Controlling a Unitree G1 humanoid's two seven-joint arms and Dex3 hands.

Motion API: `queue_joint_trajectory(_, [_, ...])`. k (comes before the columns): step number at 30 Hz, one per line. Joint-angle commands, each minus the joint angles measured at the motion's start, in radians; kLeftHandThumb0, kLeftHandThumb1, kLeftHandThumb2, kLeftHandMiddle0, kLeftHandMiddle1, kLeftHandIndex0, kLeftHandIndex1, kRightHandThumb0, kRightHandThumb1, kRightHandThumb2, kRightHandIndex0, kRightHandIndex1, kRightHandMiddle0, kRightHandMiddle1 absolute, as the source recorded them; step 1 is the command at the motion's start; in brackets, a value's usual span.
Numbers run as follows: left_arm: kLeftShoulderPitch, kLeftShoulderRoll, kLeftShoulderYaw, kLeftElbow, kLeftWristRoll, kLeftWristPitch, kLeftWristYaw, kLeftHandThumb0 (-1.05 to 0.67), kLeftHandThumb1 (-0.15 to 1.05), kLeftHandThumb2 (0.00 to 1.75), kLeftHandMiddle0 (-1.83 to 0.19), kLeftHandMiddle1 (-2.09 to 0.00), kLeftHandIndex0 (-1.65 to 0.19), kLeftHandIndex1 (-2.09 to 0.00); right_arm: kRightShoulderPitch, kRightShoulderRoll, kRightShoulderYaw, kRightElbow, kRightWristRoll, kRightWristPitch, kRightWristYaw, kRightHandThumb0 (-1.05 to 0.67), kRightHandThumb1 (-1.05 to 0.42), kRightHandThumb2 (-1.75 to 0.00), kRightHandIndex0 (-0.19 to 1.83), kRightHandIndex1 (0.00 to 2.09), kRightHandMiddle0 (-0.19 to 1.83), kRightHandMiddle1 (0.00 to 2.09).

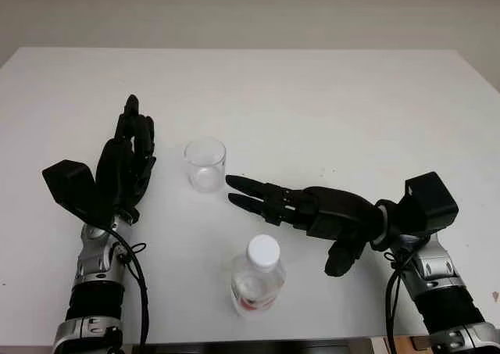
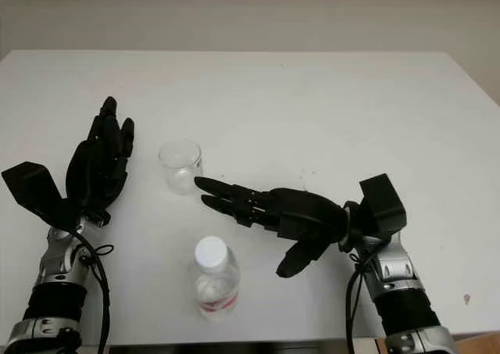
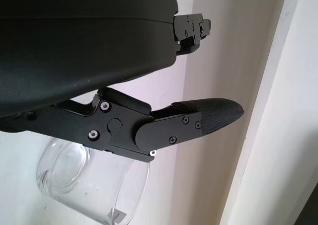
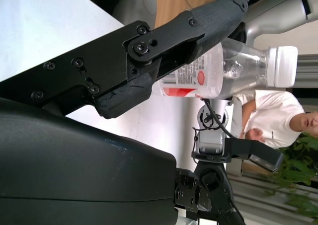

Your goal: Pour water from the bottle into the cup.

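A clear empty cup (image 1: 205, 165) stands upright on the white table (image 1: 351, 96). A clear water bottle (image 1: 258, 280) with a white cap and a red label stands near the front edge, closer to me than the cup. My left hand (image 1: 133, 147) is open just left of the cup, palm turned toward it and not touching; the cup (image 3: 84, 180) sits beside its fingers (image 3: 198, 120). My right hand (image 1: 285, 213) is open between cup and bottle, reaching leftward, fingertips just short of the cup. The bottle (image 4: 238, 66) stands nearer to me than its fingers (image 4: 169, 41), untouched.
The table's far edge meets a pale wall, and its front edge runs just below the bottle. A person in a white shirt (image 4: 278, 120) is in the background of the right wrist view.
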State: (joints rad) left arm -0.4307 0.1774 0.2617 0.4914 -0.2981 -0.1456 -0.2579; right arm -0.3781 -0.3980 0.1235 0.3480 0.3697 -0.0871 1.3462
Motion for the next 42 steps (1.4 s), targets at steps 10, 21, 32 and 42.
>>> queue_joint_trajectory(10, [-0.044,0.004,0.004,0.03,0.008,-0.029,0.011,-0.68,1.05,0.61,0.08,-0.06,0.09,-0.06,-0.065,0.036,0.023,0.049,-0.023,-0.008,0.032,-0.98,-0.83,-0.04,-0.19,0.0,-0.19,0.02])
queue_joint_trajectory(21, [-0.048,-0.001,0.003,0.024,0.003,-0.038,0.015,-0.68,1.05,0.58,0.09,-0.05,0.1,-0.05,-0.073,0.074,0.038,0.062,-0.01,-0.074,0.102,-1.04,-0.88,-0.06,-0.19,0.0,-0.19,0.0])
queue_joint_trajectory(32, [-0.047,-0.007,0.002,0.03,0.001,-0.04,0.013,-0.69,1.05,0.57,0.08,-0.06,0.1,-0.06,-0.102,0.078,0.046,0.099,0.006,-0.07,0.231,-0.99,-0.86,-0.05,-0.17,0.03,-0.15,0.04])
queue_joint_trajectory(42, [-0.055,-0.004,0.002,0.043,0.0,-0.06,0.005,-0.69,1.05,0.57,0.08,-0.06,0.1,-0.05,-0.123,0.112,0.067,0.158,-0.004,-0.106,0.261,-1.03,-0.89,-0.06,-0.17,0.05,-0.15,0.05])
